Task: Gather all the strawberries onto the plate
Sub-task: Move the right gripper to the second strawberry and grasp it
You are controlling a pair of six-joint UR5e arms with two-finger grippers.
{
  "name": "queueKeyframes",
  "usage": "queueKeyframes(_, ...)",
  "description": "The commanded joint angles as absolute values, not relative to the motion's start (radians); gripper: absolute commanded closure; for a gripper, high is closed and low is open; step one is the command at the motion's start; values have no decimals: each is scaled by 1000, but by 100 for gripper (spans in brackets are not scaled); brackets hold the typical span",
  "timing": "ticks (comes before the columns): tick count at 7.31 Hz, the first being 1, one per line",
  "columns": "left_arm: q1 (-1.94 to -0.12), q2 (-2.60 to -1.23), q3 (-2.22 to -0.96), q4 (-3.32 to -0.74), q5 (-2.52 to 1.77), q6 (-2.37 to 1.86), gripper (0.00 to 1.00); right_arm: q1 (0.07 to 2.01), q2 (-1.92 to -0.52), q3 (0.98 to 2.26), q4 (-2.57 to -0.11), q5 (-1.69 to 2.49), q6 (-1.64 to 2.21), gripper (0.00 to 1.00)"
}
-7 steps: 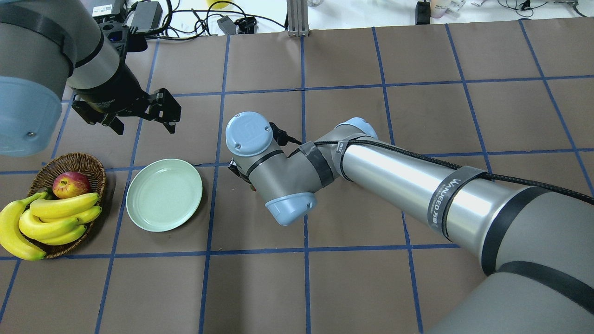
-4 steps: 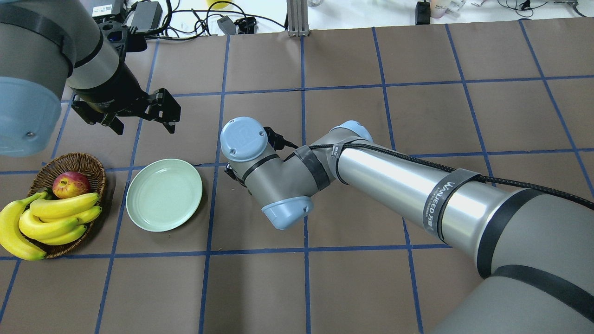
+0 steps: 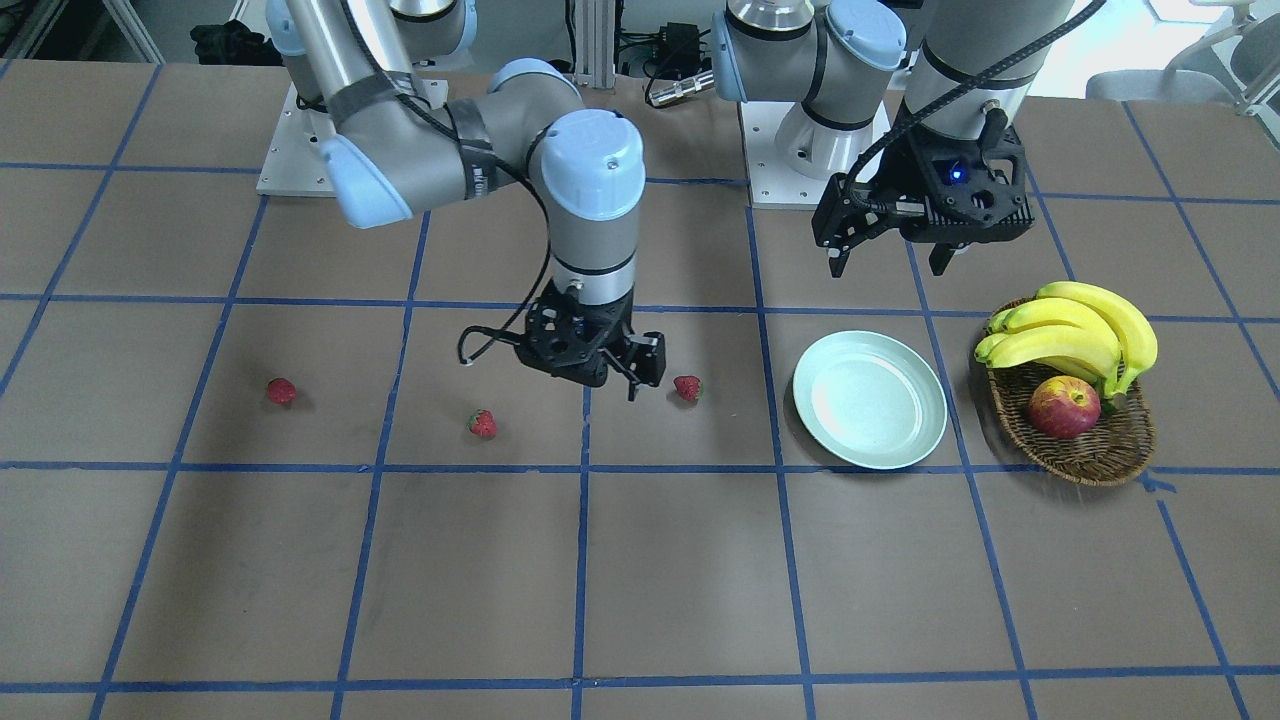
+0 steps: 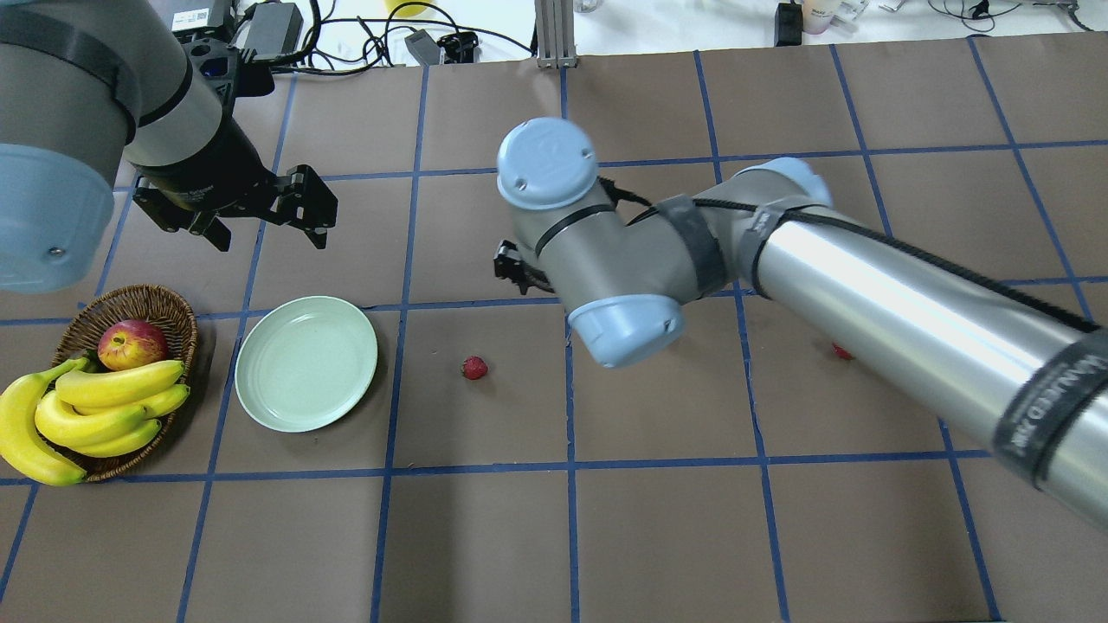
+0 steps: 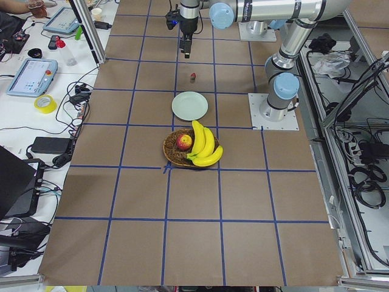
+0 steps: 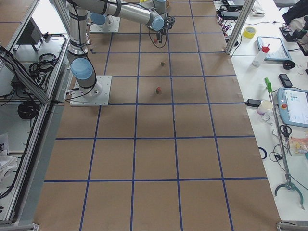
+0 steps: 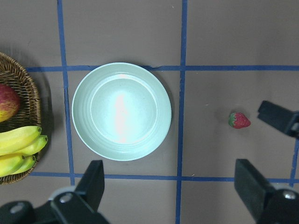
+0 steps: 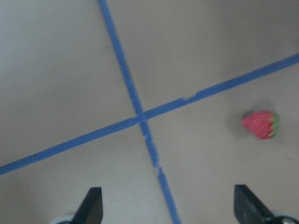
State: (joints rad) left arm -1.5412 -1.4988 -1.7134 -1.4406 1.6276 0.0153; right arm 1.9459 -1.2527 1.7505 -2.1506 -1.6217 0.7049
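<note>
On the brown table (image 3: pixel 640 560), in the front-facing view, three strawberries lie in a loose row, all outside the pale green plate (image 3: pixel 869 400), which holds nothing. The near strawberry (image 3: pixel 687 388) is closest to the plate, the middle strawberry (image 3: pixel 482 424) is further off, and the far strawberry (image 3: pixel 281 391) is well apart. The right hand (image 3: pixel 600 372) hangs between the near and middle ones, just beside the near one but not touching it. The left hand (image 3: pixel 890 262) hovers behind the plate. A wicker basket (image 3: pixel 1090 455) beside the plate holds an apple (image 3: pixel 1063 407) and bananas (image 3: pixel 1075 335).

From overhead, the left hand's fingers are spread and hold nothing. The right hand is mostly hidden under its wrist. The near strawberry lies on bare table beside the plate, and another shows only partly at the right arm's edge.

From the table's left end, the plate lies between the basket and one strawberry.

From the right end, two strawberries show as small dots on the table, apart from each other.

The left wrist camera looks straight down on the plate. Its two fingers (image 7: pixel 91 186) stand wide apart with nothing between them. The near strawberry lies to one side of the plate, across a blue tape line (image 7: pixel 182 116).

The right wrist camera, blurred, shows that hand's fingers (image 8: pixel 247 207) spread wide and gripping nothing, with one strawberry off to the side.
</note>
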Motion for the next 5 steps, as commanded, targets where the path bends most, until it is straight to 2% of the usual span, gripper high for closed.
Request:
queueKeyframes(1,-1542,-1499,-1713,-1440,1628,15,0,1766,-1281,1805,-2118,-1625,409,0)
queueKeyframes(3,-1542,-1499,-1713,-1440,1628,15,0,1752,-1250,1955,-2369,-1614,261,0)
queueKeyframes(5,-1542,-1499,-1713,-1440,1628,15,0,1752,-1241,2003,-2415,-1612,113,0)
